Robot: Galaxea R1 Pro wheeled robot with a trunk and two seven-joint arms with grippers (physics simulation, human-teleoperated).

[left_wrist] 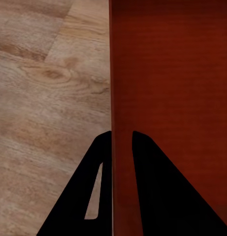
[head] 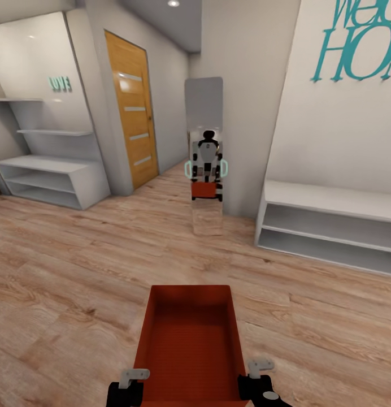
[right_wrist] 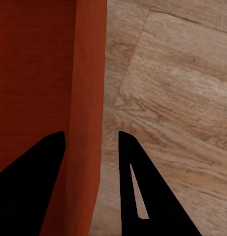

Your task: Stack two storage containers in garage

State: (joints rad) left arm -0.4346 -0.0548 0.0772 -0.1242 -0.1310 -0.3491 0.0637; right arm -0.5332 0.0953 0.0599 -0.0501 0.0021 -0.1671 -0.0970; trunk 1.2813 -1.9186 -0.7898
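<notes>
One red-orange open-top storage container [head: 190,333] hangs low in front of me over light wood planks, its long side pointing away. My left gripper [head: 133,379] is shut on its near left wall and my right gripper [head: 257,370] on its near right wall. In the left wrist view the gripper [left_wrist: 121,133] has its black fingers on either side of the thin wall of the container [left_wrist: 172,73]. The right wrist view has the gripper [right_wrist: 89,132] astride the other wall of the container [right_wrist: 34,73]. The garage is out of view.
A tall mirror [head: 204,152] straight ahead reflects me and the bin. A wooden door [head: 133,113] stands at the left of a passage. White shelf units stand at the left [head: 48,175] and at the right [head: 331,226]. The plank flooring [head: 77,271] lies between them.
</notes>
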